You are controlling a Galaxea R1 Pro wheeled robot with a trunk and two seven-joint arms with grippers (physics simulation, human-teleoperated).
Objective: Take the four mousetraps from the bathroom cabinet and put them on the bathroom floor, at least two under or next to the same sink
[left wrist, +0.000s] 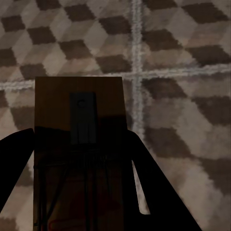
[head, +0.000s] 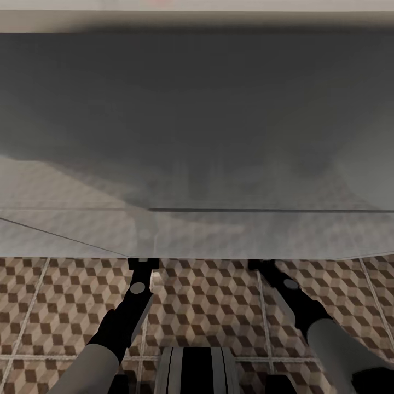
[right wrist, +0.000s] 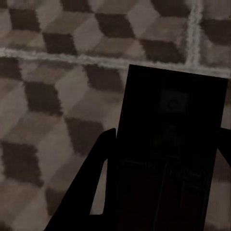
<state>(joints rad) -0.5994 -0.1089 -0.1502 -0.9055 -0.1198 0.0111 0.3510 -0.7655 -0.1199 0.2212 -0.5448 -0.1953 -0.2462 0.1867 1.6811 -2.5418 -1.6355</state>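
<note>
Left pincer point(left wrist: 82, 192) first: its two dark fingers point(left wrist: 159, 192) sit either side of a flat brown mousetrap point(left wrist: 79, 144), clamped on it, the board sticking out past the tips with a small dark metal plate on its face, and the cube-patterned bathroom floor point(left wrist: 183, 57) lies right beyond it, a pale grout cross just beside the trap's far corner. Over to the right pincer point(right wrist: 159, 192): same story, its fingers closed around a second mousetrap point(right wrist: 173, 144), this one very dark in shadow, a faint round mark on its top, held over the same tiles with a grout line running just past its far edge. So that's two traps counted, one per pincer, both still gripped and above the floor; whether either touches the tiles, I can't tell. From the head camera, both arms reach forward and down, the left arm point(head: 128, 317) and right arm point(head: 298, 306) running side by side, their tips disappearing beneath the lower edge of a big pale grey-white body point(head: 197, 137) that spans the whole width, a thin horizontal seam across its lower part. Below it the patterned tiles spread wide, and the robot's own dark trunk point(head: 197, 369) shows between the two arms at the near edge.
</note>
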